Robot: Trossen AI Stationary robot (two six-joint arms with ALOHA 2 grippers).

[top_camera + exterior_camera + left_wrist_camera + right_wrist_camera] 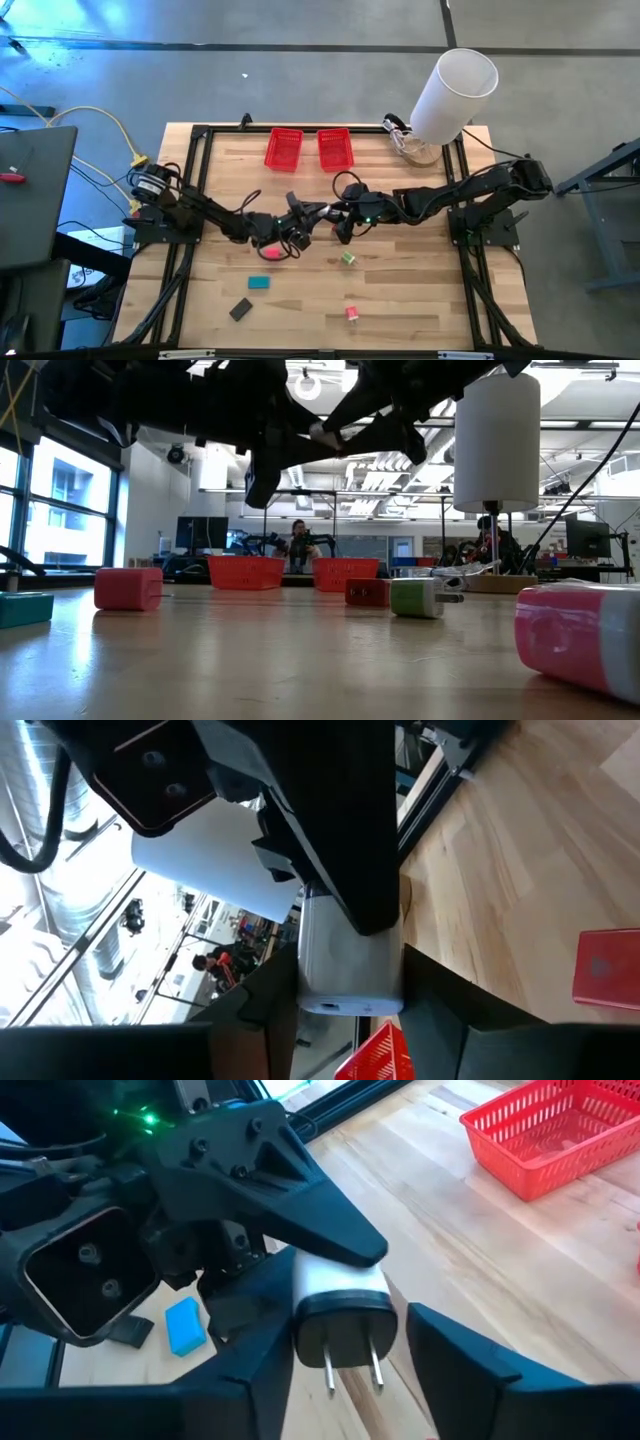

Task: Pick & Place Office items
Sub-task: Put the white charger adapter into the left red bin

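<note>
A small white charger block with two metal prongs (pixel 345 1315) hangs above the middle of the table (pixel 322 211), where both arms meet. My left gripper (pixel 350 1010) reaches in level from the table's left and is shut on the block. My right gripper (pixel 345 1375) comes from the right, slanting down, and is open; its fingers stand on either side of the prong end, with a sliver of wood showing beside one finger (pixel 440 1350). Other office items lie on the table: pink (pixel 270 254), teal (pixel 259 283), dark grey (pixel 240 309), green (pixel 348 258) and red-pink (pixel 352 314). My left gripper pinches the charger's two opposite sides (pixel 310 970) between its two fingers, at the end away from the prongs. The fingers come in level from the table's left and lie along the block. The charger is lifted clear of the table, prongs pointing toward the right arm. My right gripper has one finger (pixel 265 1370) close against the charger's side; I cannot tell whether it touches.
Two red mesh baskets (pixel 283 148) (pixel 335 148) stand at the far edge, behind the arms. A big white cylinder (pixel 455 95) stands at the far right corner. A black frame (pixel 200 160) borders the table. People sit in the room beyond the table (pixel 298 540).
</note>
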